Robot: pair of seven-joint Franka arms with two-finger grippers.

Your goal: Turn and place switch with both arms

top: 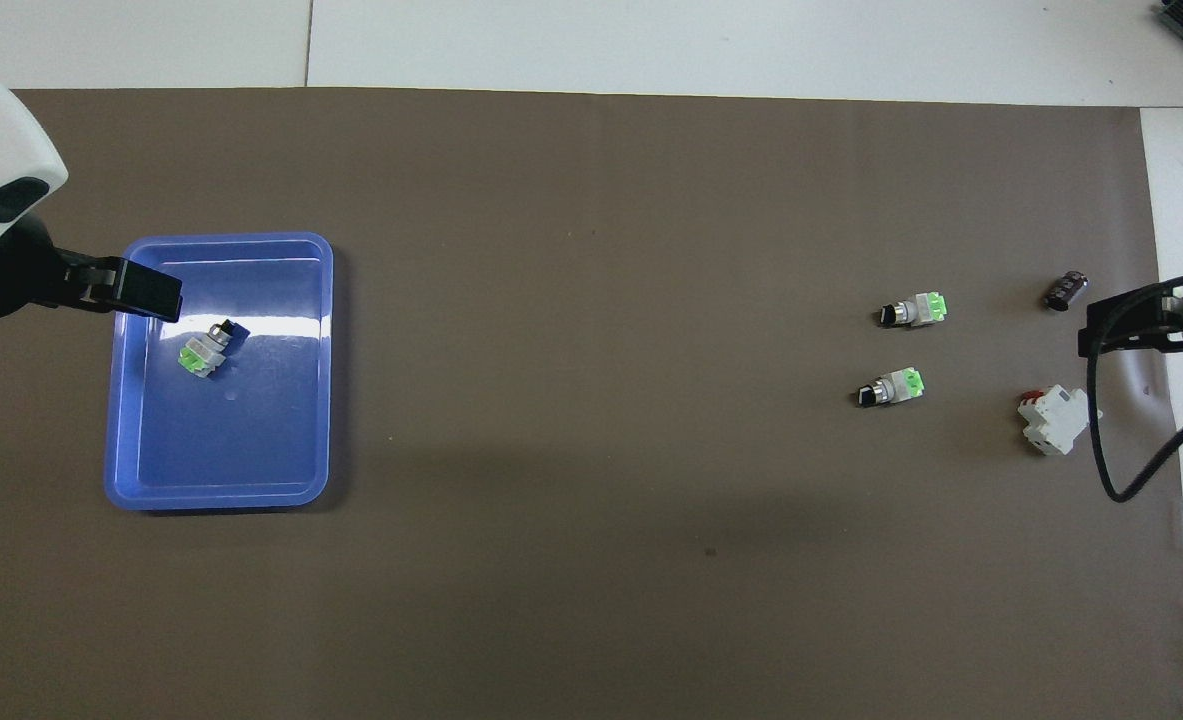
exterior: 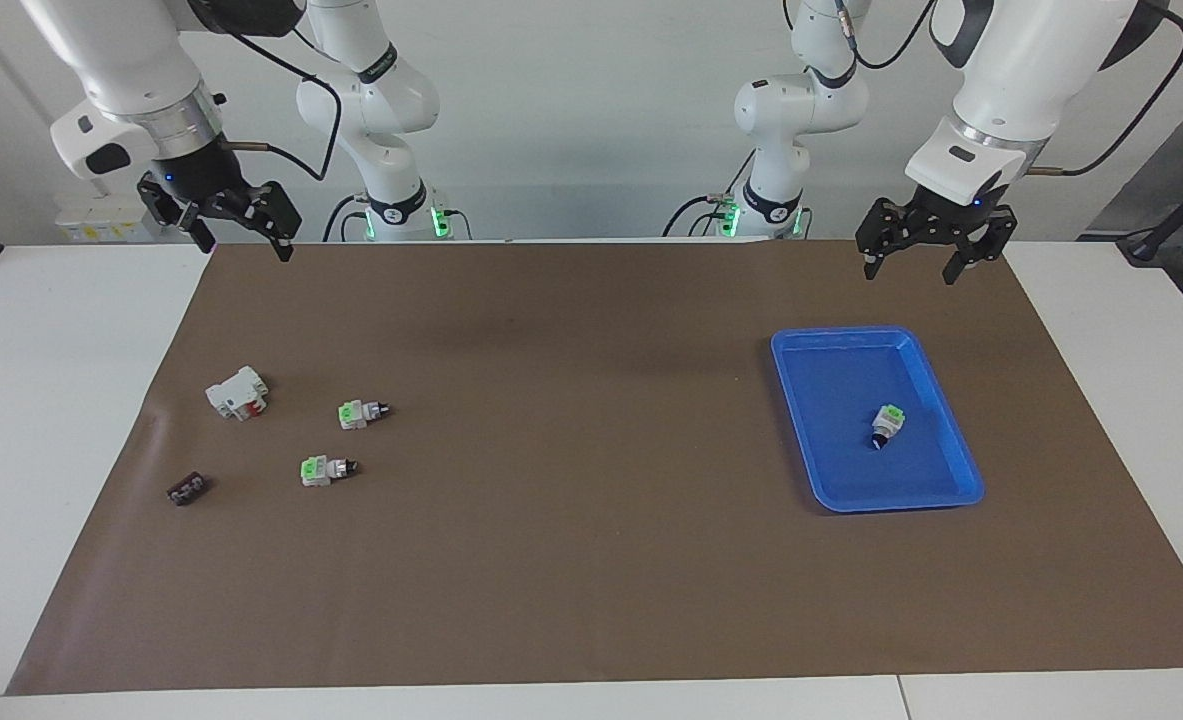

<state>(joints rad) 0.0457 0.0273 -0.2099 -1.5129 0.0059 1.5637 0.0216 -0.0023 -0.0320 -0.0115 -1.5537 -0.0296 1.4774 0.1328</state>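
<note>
Three alike switches with green caps and black knob tips are in view. One switch (exterior: 887, 425) lies in the blue tray (exterior: 831, 335), also seen from overhead (top: 206, 350). Two switches (exterior: 363, 412) (exterior: 326, 469) lie on their sides on the brown mat toward the right arm's end, also seen from overhead (top: 916, 310) (top: 891, 388). My left gripper (exterior: 909, 272) is open and empty, raised over the mat beside the tray. My right gripper (exterior: 246, 242) is open and empty, raised over the mat's edge at its own end.
A larger white block with a red part (exterior: 238, 392) and a small dark cylinder lie near the two switches. The brown mat (exterior: 591, 560) covers most of the white table. The right arm's cable (top: 1111, 470) hangs over the mat's edge.
</note>
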